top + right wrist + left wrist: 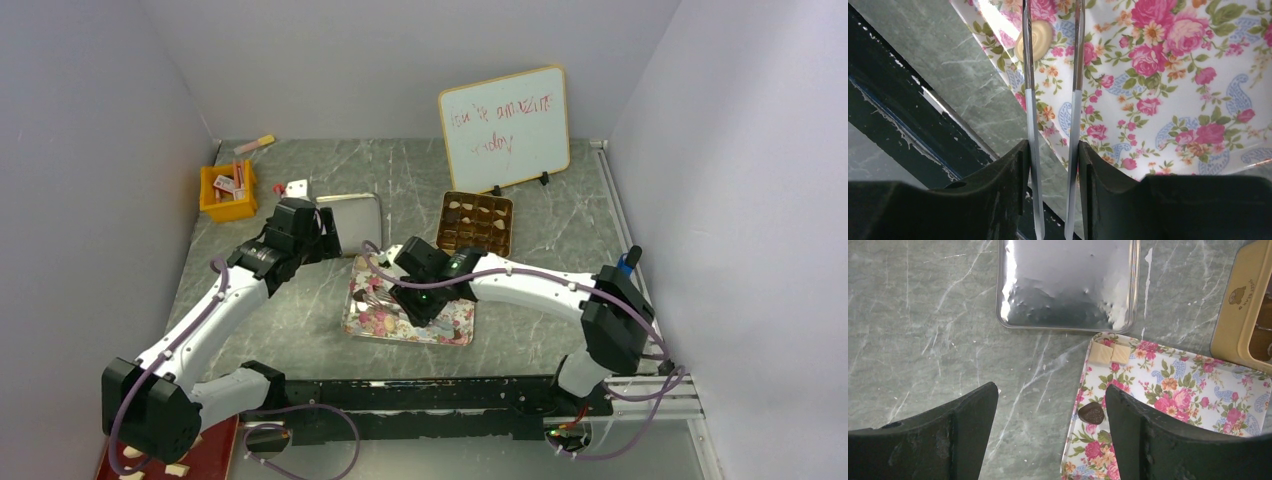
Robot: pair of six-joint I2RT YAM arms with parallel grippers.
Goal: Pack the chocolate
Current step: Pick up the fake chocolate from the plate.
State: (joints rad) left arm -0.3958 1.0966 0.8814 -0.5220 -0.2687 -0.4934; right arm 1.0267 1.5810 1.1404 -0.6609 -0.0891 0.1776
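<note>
Grey-green marble tabletop [400, 165], plain white walls [350, 60]

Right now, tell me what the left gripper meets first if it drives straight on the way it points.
The left gripper probably meets bare table just beside the floral tray; one finger may clip the rim near the dark chocolate. Depth is unclear.

This looks like a robotics lab test booth. Plain pale partition walls [90, 120] box in a grey marbled tabletop [300, 345]. The left arm [215, 320] and right arm [540, 285], both trailing cables, are mounted on a black rail [430, 395] along the near edge. A handwritten whiteboard [505, 130] leans at the far right.
</note>
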